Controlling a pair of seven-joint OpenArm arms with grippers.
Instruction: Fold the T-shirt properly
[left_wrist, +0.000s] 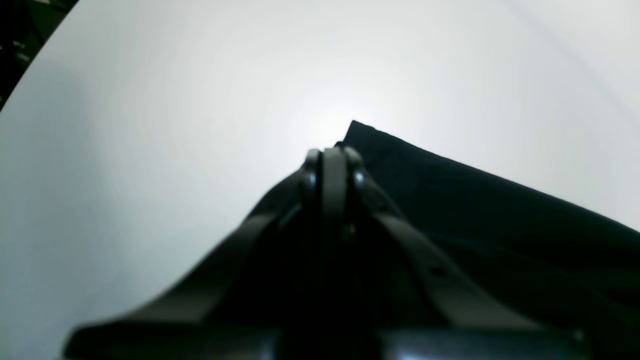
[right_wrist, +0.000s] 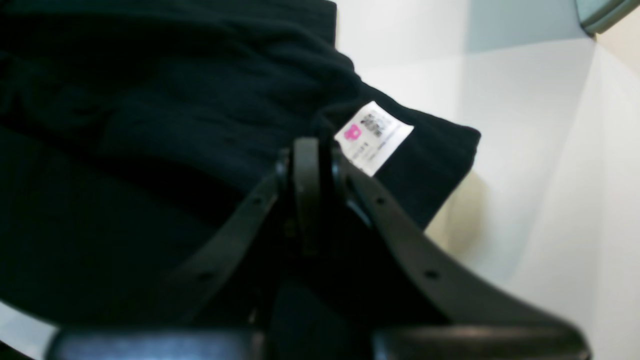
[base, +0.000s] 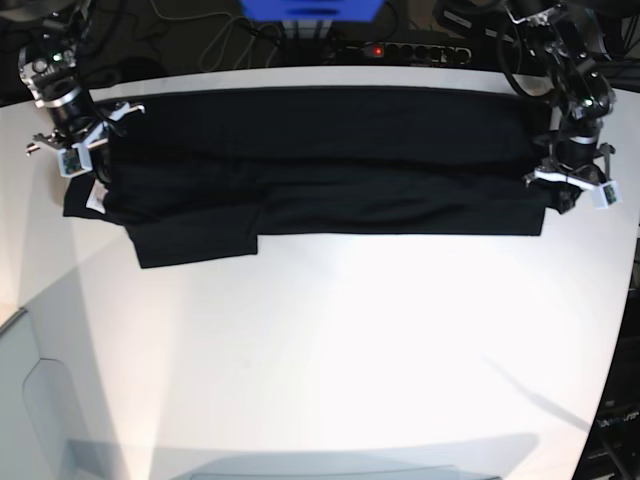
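Observation:
The black T-shirt (base: 320, 150) lies as a long band across the far part of the white table (base: 320, 350), with a sleeve flap (base: 195, 240) sticking out toward the front left. My right gripper (base: 88, 170) is at its left end, shut on bunched cloth (right_wrist: 150, 125) beside the white tag (right_wrist: 374, 135); its fingertips (right_wrist: 306, 150) are held slightly apart. My left gripper (base: 562, 192) is at the shirt's right end. In the left wrist view the gripper (left_wrist: 332, 157) is shut right at a corner of the black cloth (left_wrist: 475, 210). No print shows.
A power strip (base: 415, 50), cables and a blue box (base: 310, 8) sit behind the table's far edge. The table's curved edge runs close by both arms, at the left (base: 20, 280) and the right (base: 630, 300). A grey fixture (base: 40, 400) stands at the front left.

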